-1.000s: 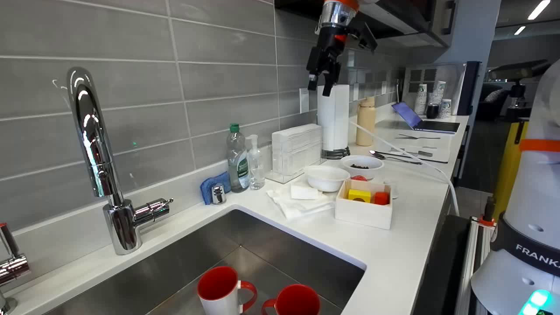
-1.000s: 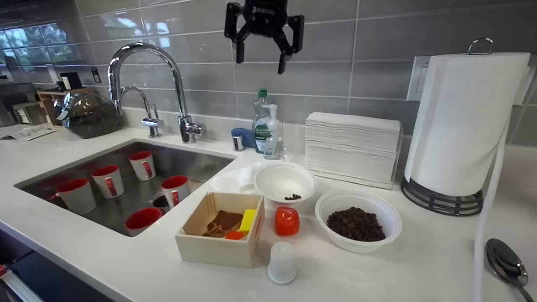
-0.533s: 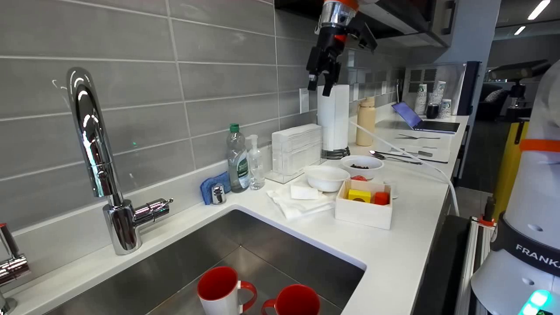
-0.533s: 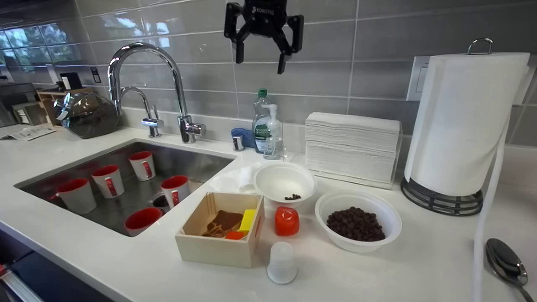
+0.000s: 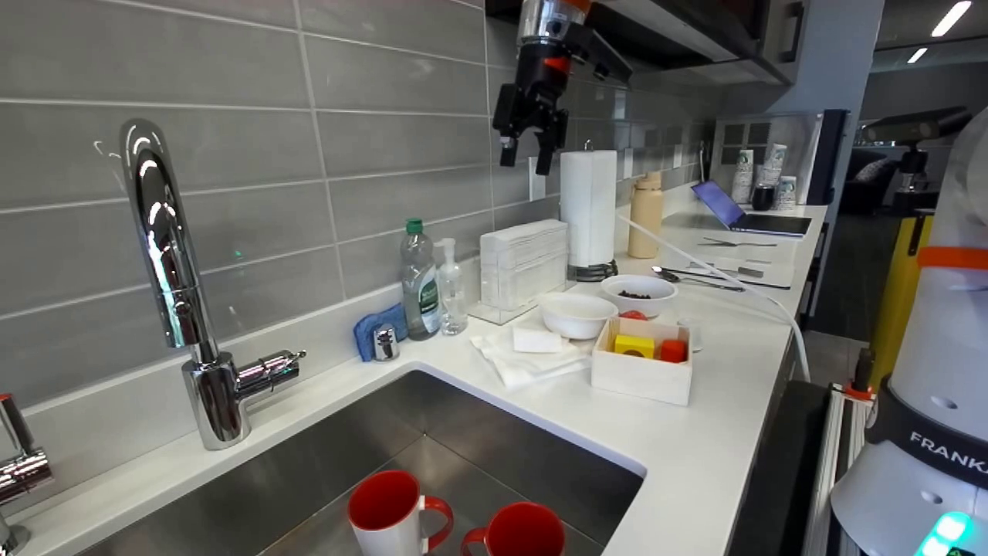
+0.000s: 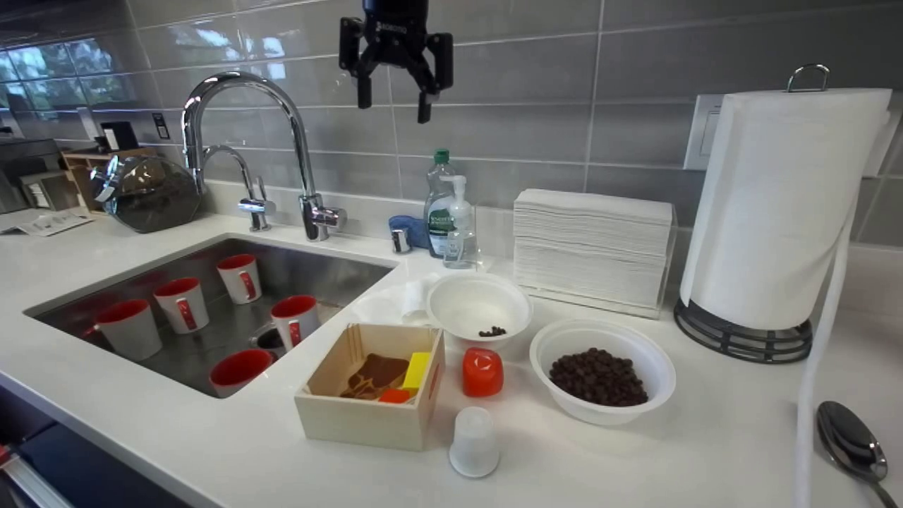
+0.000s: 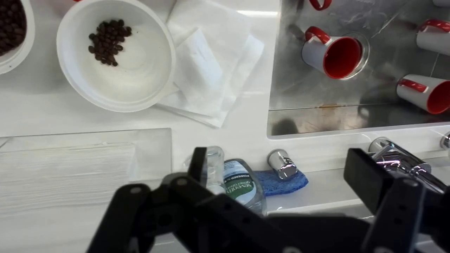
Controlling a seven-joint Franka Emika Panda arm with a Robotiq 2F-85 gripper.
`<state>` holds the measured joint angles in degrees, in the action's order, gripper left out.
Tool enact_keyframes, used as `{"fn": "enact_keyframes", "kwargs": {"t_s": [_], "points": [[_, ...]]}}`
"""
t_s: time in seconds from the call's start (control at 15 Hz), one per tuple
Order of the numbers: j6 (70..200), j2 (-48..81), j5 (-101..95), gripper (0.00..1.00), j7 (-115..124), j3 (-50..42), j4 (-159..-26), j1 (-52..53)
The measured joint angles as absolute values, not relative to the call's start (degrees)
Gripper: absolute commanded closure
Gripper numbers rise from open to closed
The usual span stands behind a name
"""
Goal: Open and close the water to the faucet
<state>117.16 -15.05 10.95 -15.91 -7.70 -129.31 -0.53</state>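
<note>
The faucet is a tall chrome tap standing behind the sink, left of my gripper in both exterior views. Its short side lever points toward the soap bottles. Part of the faucet shows at the right of the wrist view, partly behind a finger. No stream of water shows below the spout in any view. My gripper is open and empty, pointing down, high above the counter behind the soap bottles in an exterior view. In the wrist view its spread fingers hold nothing.
The sink holds several red-and-white mugs. A green-capped soap bottle, clear pump bottle, small chrome fixture and blue sponge stand near the faucet. A smaller tap stands beyond it. Bowls and a wooden box sit nearby.
My gripper has moved left in both exterior views, toward the faucet, after hardly moving before. It stays open. The faucet and the other objects have not moved.
</note>
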Motion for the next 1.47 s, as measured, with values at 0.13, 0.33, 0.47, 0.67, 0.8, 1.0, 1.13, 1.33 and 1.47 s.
{"fn": "enact_keyframes", "kwargs": {"t_s": [0.13,0.33,0.47,0.67,0.8,1.0,1.13,1.33,1.47], "points": [[117.52,-14.41,10.95,0.0,-11.1,-4.38,-129.26,0.23],[118.23,-13.16,10.93,0.0,-4.21,0.98,-129.18,2.38],[118.98,-12.25,10.87,0.0,0.45,4.5,-129.17,4.16],[122.32,-10.35,9.84,0.0,7.24,9.0,-129.19,6.41],[125.14,-8.12,8.19,0.0,10.84,11.07,-129.21,7.29],[129.19,-3.27,5.11,0.0,13.46,12.08,-129.17,8.03],[131.71,0.48,3.65,0.0,13.95,12.07,-128.87,8.19],[135.08,6.07,2.55,0.0,14.57,12.01,-127.19,8.72],[136.57,9.4,2.54,0.0,14.79,11.9,-124.99,9.5]]}}
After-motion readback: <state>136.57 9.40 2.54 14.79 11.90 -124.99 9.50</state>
